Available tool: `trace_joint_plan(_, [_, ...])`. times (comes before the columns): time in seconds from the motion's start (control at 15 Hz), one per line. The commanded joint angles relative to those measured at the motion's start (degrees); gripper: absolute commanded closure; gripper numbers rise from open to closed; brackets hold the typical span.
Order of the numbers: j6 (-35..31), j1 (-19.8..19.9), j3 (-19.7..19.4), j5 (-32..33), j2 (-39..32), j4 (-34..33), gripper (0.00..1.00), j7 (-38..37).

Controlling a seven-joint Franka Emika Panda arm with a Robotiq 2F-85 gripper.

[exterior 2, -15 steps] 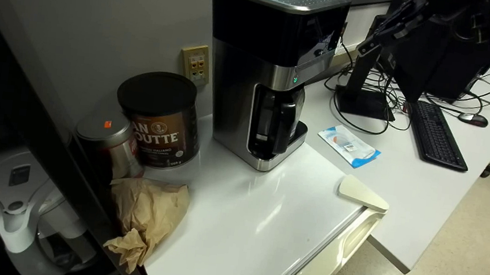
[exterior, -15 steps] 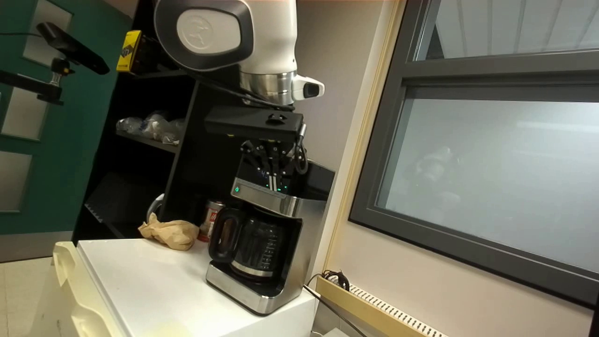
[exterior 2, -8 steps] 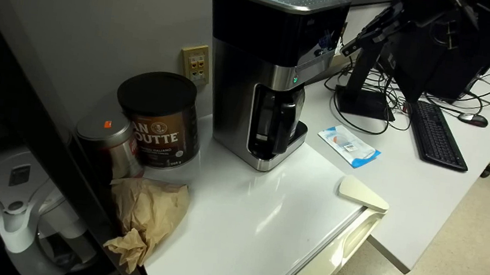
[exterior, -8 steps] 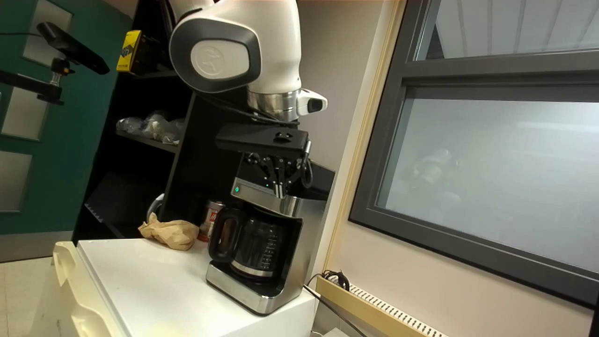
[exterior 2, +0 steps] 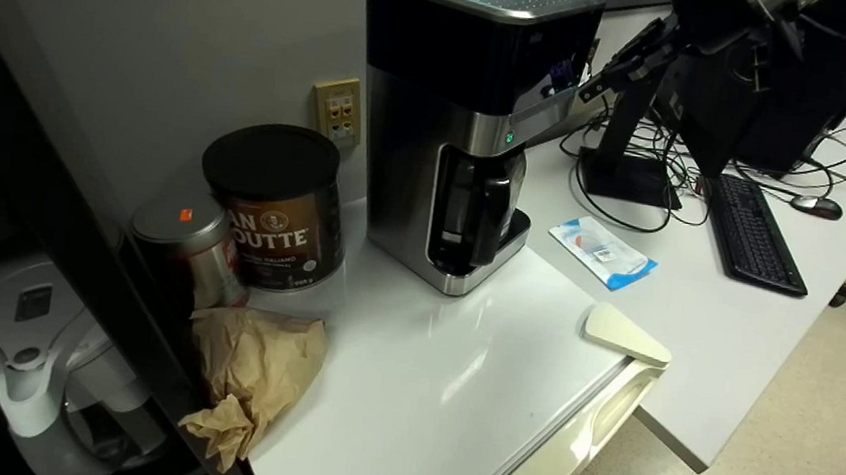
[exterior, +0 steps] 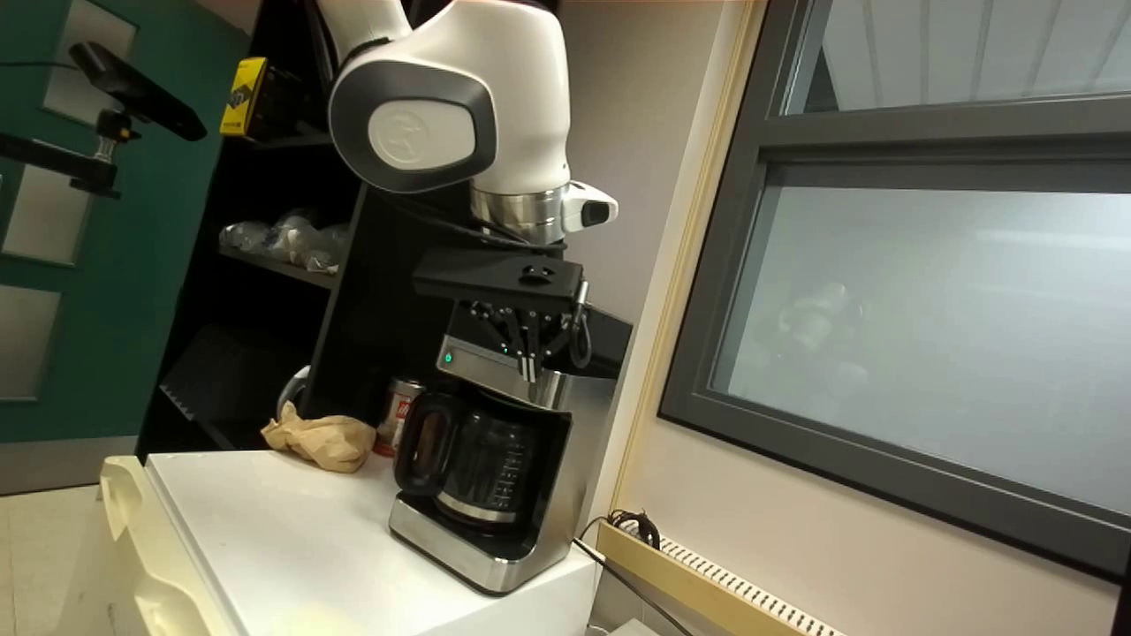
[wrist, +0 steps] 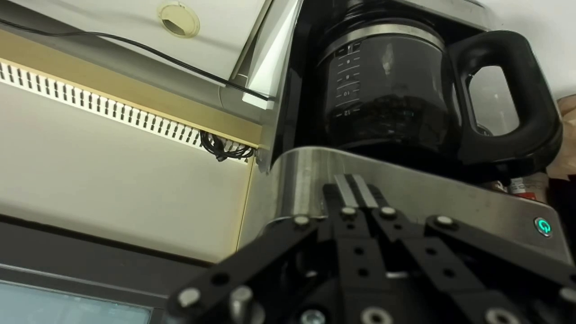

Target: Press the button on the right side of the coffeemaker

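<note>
In both exterior views the boxy black-and-silver drip coffeemaker (exterior 2: 412, 188) stands upright on a glossy white cabinet top (exterior 2: 404, 403), a glass carafe (wrist: 387, 85) with a looped black handle (wrist: 535, 112) seated in its bay. White figures mark the glass carafe; 10 and 12 can be read, upside down in the wrist view. A round power button (wrist: 543, 226), glowing green around its symbol, sits in the brushed-silver front band (wrist: 450, 195), at the left end in an exterior view. Bluish patches on the dark panel (exterior 2: 547, 52) above cannot be read.

The black two-finger gripper (exterior: 528, 369) is closed, its silver-tipped fingers (wrist: 366, 193) side by side in front of the front band near its right end, well apart from the power button; whether they touch the metal cannot be told. The white robot arm (exterior: 530, 106) above bears a faint emblem (exterior: 411, 134), not legible.

Left of the coffeemaker stands a large brown cylindrical can (exterior 2: 279, 245) with a black lid (exterior 2: 272, 161), labelled "AN" over "OUTTE", the left part hidden. Nearer is a smaller silver-and-red metal can (exterior 2: 177, 229), an orange sticker (exterior 2: 187, 214) on top, its white lettering unclear. A crumpled brown paper bag (exterior 2: 265, 363) lies nearest. On the white desk (exterior 2: 737, 345) at right, a flat white-and-blue packet (exterior 2: 603, 252) carries print too fine to read.
</note>
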State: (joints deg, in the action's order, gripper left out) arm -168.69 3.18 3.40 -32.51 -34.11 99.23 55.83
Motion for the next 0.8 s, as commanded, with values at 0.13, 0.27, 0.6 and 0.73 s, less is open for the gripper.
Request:
trace_joint_plan(0.13, [-1.58,0.03,0.81,-0.26,-0.56,-0.88,1.00,0.80])
trace_joint_plan(0.27, [-0.84,0.35,0.79,-0.29,2.29,3.05,1.00,1.47])
trace_joint_plan(0.6, [-3.15,0.58,1.11,-0.34,10.67,15.50,1.00,4.96])
trace_joint_plan(0.73, [-4.55,0.42,1.26,-0.20,14.09,20.25,1.00,6.62])
